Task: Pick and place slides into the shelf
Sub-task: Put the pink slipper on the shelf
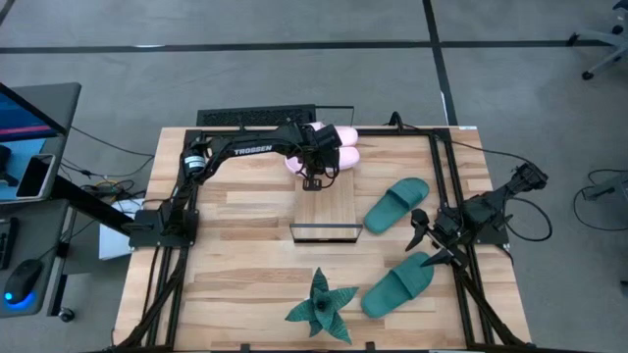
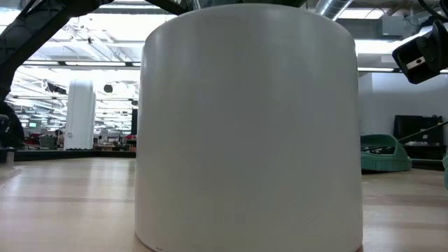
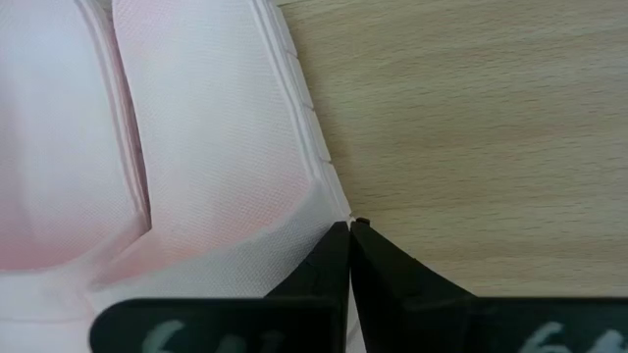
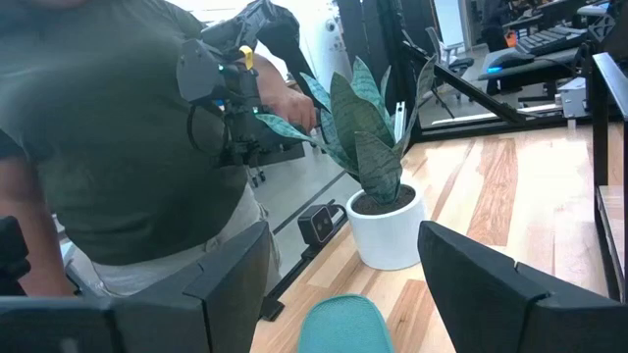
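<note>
Two pale pink slides (image 1: 339, 147) lie side by side at the far end of the light-wood shelf (image 1: 326, 208), partly hidden by my left arm. My left gripper (image 1: 314, 178) is shut and points steeply down at the nearer pink slide (image 3: 216, 147). Two teal slides lie on the table right of the shelf, one beside it (image 1: 397, 204) and one nearer the front (image 1: 397, 286). My right gripper (image 1: 424, 235) waits open at the table's right side, with the heel of a teal slide (image 4: 339, 324) showing below its fingers. My left gripper (image 3: 348, 230) has its shut fingertips at the rim of the nearer pink slide, at its corner (image 3: 329, 201), coming steeply from above. I cannot tell whether the tips touch the slide or the wood beside it. Both pink slides lie flat on the wood.
A spiky green plant (image 1: 322, 306) in a white pot (image 4: 388, 235) stands near the table's front edge. The pot (image 2: 248, 126) fills most of the low view. A person (image 4: 118, 147) stands beside the table. Black frame rails (image 1: 446, 186) run along the table's sides.
</note>
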